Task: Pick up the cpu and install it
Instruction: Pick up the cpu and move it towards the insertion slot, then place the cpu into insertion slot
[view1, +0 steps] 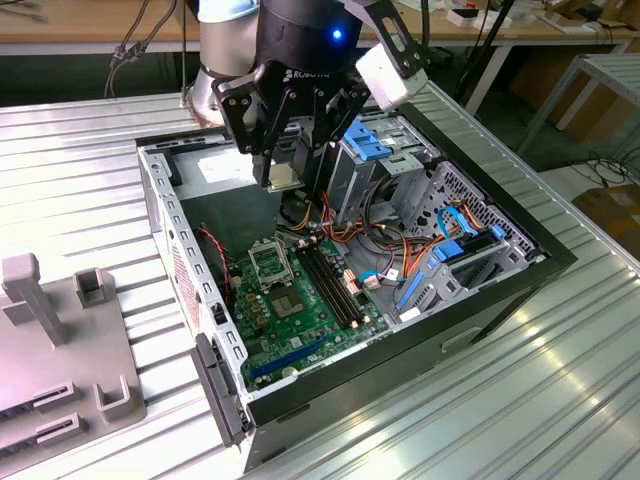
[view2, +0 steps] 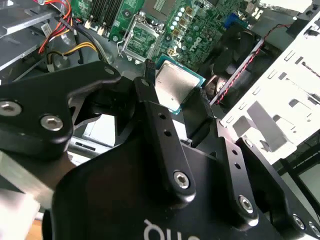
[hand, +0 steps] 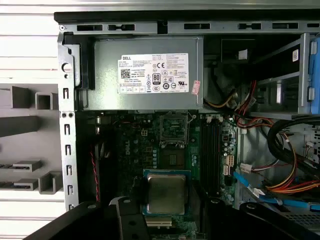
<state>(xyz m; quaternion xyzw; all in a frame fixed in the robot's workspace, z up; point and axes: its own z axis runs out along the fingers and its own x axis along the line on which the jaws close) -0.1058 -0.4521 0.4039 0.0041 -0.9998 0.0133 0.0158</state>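
**CPU gripped, hanging over the board**

Gripper (view1: 287, 182) has its 2 fingers (view2: 146, 92) clamped on opposite edges of the cpu (view2: 175, 86). Metal face is up & level, prob. so the underside stays untouched and the chip can go down flat. Chip sits right at the fingertips, clear of everything else. Under the hand, w/ a gap, is the motherboard (view1: 300, 310) inside the open case (view1: 160, 200). Its socket (hand: 174, 127) looks empty and lies below, a bit off to 1 side of the held chip, so not lined up yet. PSU (hand: 145, 75) is farther out, beyond the socket. Install not done.
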